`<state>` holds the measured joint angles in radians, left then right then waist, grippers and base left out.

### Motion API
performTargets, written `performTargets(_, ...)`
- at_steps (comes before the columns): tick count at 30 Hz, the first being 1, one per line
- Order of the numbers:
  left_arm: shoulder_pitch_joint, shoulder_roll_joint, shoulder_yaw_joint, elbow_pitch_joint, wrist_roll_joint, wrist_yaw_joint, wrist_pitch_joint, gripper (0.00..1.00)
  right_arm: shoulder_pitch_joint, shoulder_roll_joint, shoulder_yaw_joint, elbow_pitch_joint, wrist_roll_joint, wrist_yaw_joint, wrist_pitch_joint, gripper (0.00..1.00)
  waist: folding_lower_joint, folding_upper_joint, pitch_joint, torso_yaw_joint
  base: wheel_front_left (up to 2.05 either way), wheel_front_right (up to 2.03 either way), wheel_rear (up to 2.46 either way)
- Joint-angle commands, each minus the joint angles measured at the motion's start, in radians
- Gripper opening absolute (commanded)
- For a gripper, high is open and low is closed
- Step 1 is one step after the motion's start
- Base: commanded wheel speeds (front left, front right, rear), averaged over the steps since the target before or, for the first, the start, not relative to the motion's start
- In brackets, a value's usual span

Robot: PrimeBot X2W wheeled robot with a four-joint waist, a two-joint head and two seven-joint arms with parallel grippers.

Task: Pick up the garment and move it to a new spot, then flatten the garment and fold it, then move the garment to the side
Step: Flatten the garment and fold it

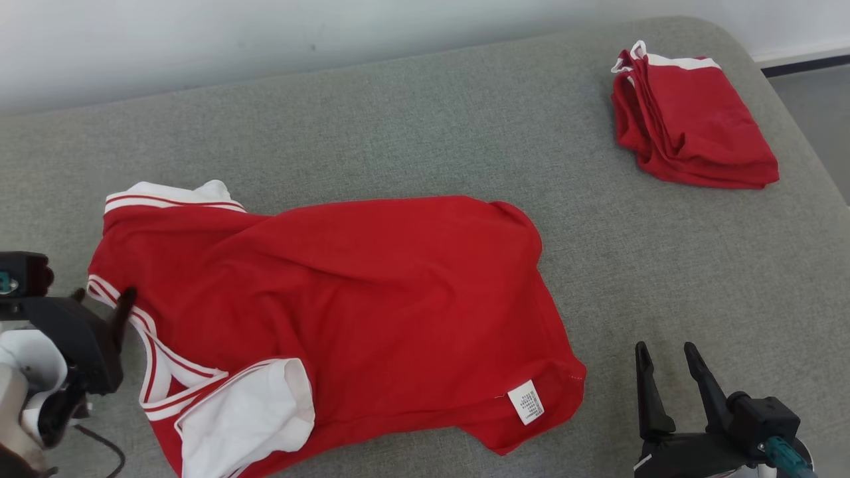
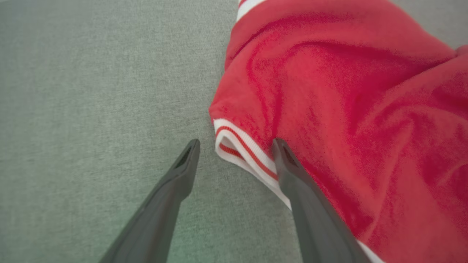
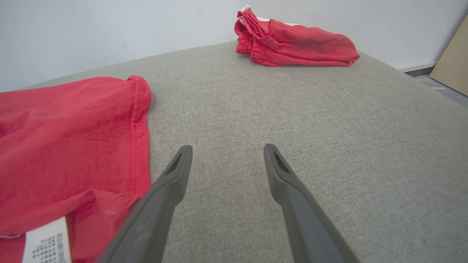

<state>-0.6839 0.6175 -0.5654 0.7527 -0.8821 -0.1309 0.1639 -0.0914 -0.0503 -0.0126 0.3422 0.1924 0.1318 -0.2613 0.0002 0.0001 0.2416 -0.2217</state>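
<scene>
The garment [image 1: 345, 292] is a red shirt with white, red-striped trim, spread loosely and rumpled on the grey surface, a white label near its lower right hem. My left gripper [image 1: 106, 299] is open at the shirt's left edge; in the left wrist view its fingers straddle the striped cuff [image 2: 241, 153] of the garment [image 2: 347, 109], one finger over red cloth, the other over bare grey. My right gripper [image 1: 664, 352] stands open over bare fabric to the right of the hem [image 3: 140, 120], holding nothing.
A second red garment [image 1: 690, 119], folded, lies at the far right corner of the grey cushion [image 1: 425, 119]. A white wall runs behind. The cushion's right edge drops to the floor [image 1: 817, 106]; a tan board [image 3: 451, 62] leans there.
</scene>
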Motion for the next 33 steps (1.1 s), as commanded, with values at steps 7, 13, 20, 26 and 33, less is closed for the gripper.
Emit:
performTargets(7, -0.052, 0.015, -0.049, -0.021, -0.052, 0.001, -0.061, 0.00, -0.011, 0.000, -0.010, -0.014, -0.011, -0.003, -0.004, 1.00, -0.0002, -0.0001, 0.014, -0.003, 0.00, 0.00, 0.00)
performTargets(13, -0.158, 0.029, -0.074, -0.038, -0.047, 0.001, -0.187, 0.00, -0.013, 0.000, -0.025, -0.022, -0.023, -0.003, -0.005, 1.00, -0.0002, -0.0001, 0.009, 0.004, 0.00, 0.00, 0.00)
performTargets(20, -0.215, 0.014, -0.128, 0.048, -0.007, 0.001, -0.271, 1.00, -0.015, 0.000, -0.015, -0.024, -0.025, -0.003, -0.005, 1.00, -0.0002, -0.0001, 0.000, -0.003, 0.00, 0.00, 0.00)
performTargets(26, -0.206, 0.001, -0.144, 0.106, -0.012, 0.001, -0.370, 1.00, 0.013, 0.000, -0.035, -0.021, -0.027, -0.003, -0.005, 1.00, -0.0002, -0.0001, -0.032, 0.016, 0.00, 0.00, 0.00)
performTargets(33, -0.161, -0.009, -0.022, 0.028, -0.001, 0.009, -0.430, 1.00, 0.039, 0.000, -0.045, -0.015, -0.026, -0.003, -0.005, 1.00, -0.0002, -0.0001, -0.097, 0.069, 0.00, 0.00, 0.00)
